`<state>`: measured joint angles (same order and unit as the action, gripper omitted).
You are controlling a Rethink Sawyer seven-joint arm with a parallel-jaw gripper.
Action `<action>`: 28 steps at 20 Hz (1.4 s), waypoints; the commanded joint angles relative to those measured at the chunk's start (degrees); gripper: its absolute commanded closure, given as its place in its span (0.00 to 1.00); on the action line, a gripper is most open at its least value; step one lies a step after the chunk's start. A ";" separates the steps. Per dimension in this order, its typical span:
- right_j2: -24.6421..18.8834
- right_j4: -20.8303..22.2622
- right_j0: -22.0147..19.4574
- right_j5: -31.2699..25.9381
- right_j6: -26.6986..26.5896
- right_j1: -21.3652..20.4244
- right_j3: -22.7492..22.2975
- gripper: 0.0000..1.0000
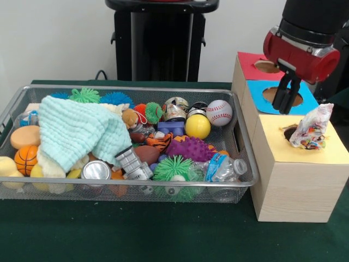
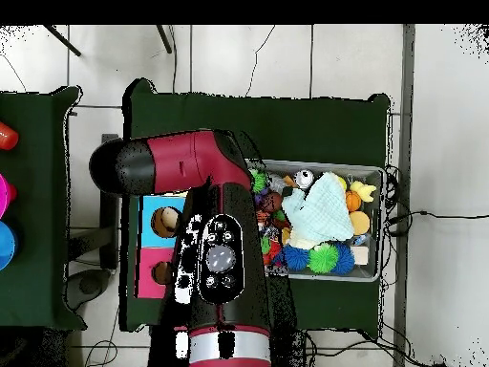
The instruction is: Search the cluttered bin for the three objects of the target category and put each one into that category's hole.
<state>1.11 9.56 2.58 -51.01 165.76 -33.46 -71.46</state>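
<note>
A crinkly, colourful snack bag [image 1: 312, 128] stands half inside the hole of the yellow-topped wooden box [image 1: 297, 183], its top sticking out. My gripper [image 1: 287, 97] hangs just behind it, over the blue box's hole [image 1: 282, 95]. It is closed, with nothing between its black fingers. The wire bin [image 1: 240, 139] to the left holds balls, spiky toys, a can [image 1: 96, 170], a water bottle [image 1: 222, 167] and a mint cloth [image 1: 79, 131]. In the overhead view the arm [image 2: 215, 248] covers the gripper and the yellow box; the bin [image 2: 380, 172] lies to its right.
A red-topped box [image 1: 252, 64] with its own hole stands behind the blue one [image 1: 305, 101]. From above, the blue box's hole [image 2: 164, 222] and the red box's hole [image 2: 160, 272] show left of the arm. A second table with coloured items [image 2: 8, 205] sits at the far left.
</note>
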 commanded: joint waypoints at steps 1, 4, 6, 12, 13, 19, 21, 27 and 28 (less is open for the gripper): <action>-3.37 0.55 0.41 0.62 -1.19 4.97 0.92 1.00; -3.47 0.15 0.26 0.38 -1.57 4.77 1.01 1.00; -3.34 -0.08 0.62 0.30 -1.26 4.37 0.61 1.00; -3.19 -0.80 0.77 -0.62 -0.46 4.67 1.81 1.00; -3.13 -0.82 0.86 -0.77 -0.29 4.79 2.16 1.00; -2.90 -1.41 1.26 -3.60 0.64 5.88 6.13 1.00; -2.63 -1.28 1.47 -4.33 1.22 7.26 8.80 1.00; -2.22 -1.68 2.35 -5.26 3.85 11.74 16.01 1.00; -2.17 -1.83 2.35 -5.57 3.88 12.01 16.57 1.00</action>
<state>1.11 9.29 4.72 -51.02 165.76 -26.55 -60.62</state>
